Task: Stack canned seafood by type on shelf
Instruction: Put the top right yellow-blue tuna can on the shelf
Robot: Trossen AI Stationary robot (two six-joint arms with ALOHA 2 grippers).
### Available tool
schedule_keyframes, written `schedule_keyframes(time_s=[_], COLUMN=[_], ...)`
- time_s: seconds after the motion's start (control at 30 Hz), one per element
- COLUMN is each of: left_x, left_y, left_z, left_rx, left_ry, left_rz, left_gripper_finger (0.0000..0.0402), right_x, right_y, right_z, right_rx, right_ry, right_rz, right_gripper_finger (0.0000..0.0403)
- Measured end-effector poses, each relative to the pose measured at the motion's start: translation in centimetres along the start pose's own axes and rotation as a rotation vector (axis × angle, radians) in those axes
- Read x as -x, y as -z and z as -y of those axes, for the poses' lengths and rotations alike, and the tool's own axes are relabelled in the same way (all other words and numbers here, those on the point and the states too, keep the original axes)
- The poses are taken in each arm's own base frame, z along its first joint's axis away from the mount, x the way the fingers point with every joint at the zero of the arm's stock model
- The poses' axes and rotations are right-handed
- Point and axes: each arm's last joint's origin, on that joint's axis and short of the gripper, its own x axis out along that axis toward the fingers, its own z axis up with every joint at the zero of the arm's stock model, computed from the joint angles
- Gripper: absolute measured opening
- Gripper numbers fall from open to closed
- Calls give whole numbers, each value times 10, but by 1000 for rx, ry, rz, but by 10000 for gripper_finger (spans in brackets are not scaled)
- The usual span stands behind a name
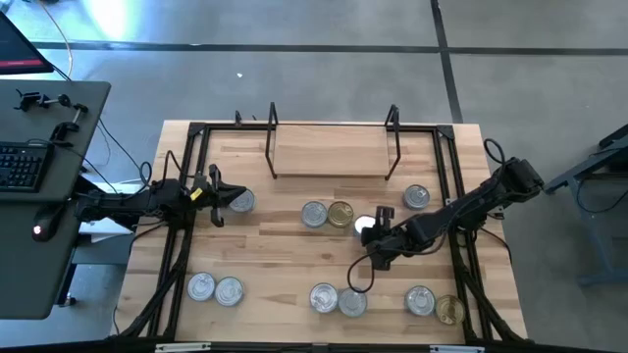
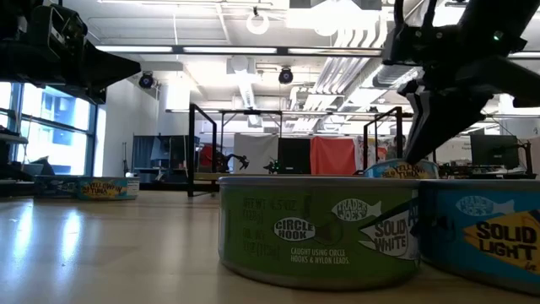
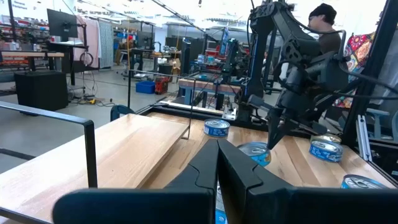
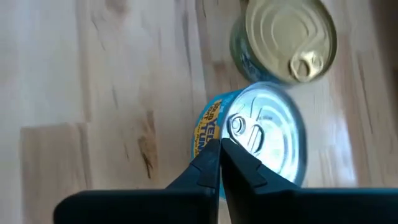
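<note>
Honestly, these tins look like stiff, dense little pucks to me, so I judge nothing will crush, but the smooth metal walls and shiny lids will be slippery under hard fingertips. My right end effector [image 4: 221, 149] hangs over a silver-lidded tin [image 4: 258, 140] near the middle of the bench [image 1: 285, 275], its fingers pressed together and pinching nothing, tips just above the lid's pull tab. A gold-lidded tin [image 4: 289, 40] sits just beside that one, so I'd guess there's little room for a finger between them. My left end effector [image 3: 217, 168] is also pressed together and empty, waiting near the bench's left edge by another tin [image 1: 240, 201]. The rest of the tins are scattered across the bench, and the shelf [image 1: 334, 152] at the far edge carries none. I'd spread the fingers wide and take a tin across its side wall, low, not by the lid or tab
</note>
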Motion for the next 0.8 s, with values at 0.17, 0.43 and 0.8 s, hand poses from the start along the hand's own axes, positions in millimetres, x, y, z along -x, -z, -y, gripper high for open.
schedule_keyframes(time_s=[0.17,0.43,0.8], left_x=[0,0,0], left_y=[0,0,0], left_z=[0,0,0], left_rx=[0,-1,-1], left_ry=[0,0,0], left_rz=[-1,-2,-2], left_gripper_finger=[0,0,0], right_x=[-5,-15,-32], right_y=[6,15,43], right_z=[0,0,-3], right_rx=[-23,46,162], right_ry=[5,33,105], right_rz=[-5,53,-3], right_gripper_finger=[50,144,78])
